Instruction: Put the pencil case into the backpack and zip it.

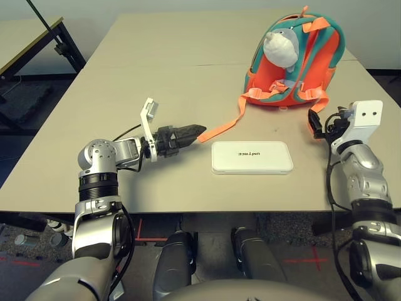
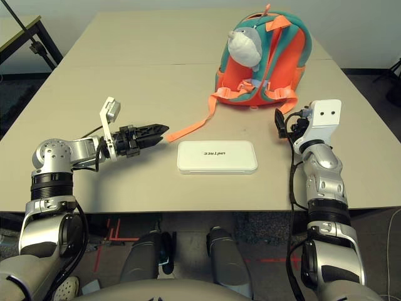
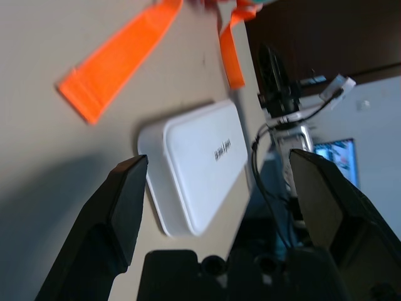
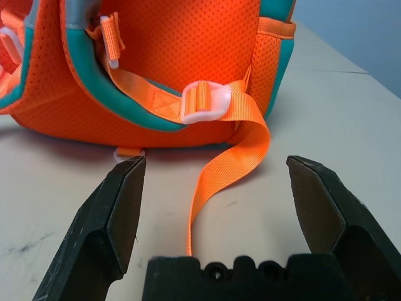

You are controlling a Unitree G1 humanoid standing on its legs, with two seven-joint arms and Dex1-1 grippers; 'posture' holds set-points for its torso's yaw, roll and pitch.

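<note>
The white pencil case point(image 1: 252, 157) lies flat near the table's front edge, its dark lettering facing up. The orange and teal backpack point(image 1: 307, 56) stands at the back right with a grey-white plush toy point(image 1: 280, 47) on it. One long orange strap point(image 1: 222, 128) trails from it across the table toward my left gripper. My left gripper point(image 1: 198, 131) is open just left of the case, pointing at it, with nothing between its fingers point(image 3: 122, 188). My right gripper point(image 1: 316, 122) is open to the right of the case, facing the backpack's base point(image 4: 175, 63) and a loose strap point(image 4: 225, 169).
The beige table point(image 1: 125, 94) has a seam across its middle and a front edge close to the case. A second table point(image 1: 28, 41) with a black stand stands at the back left.
</note>
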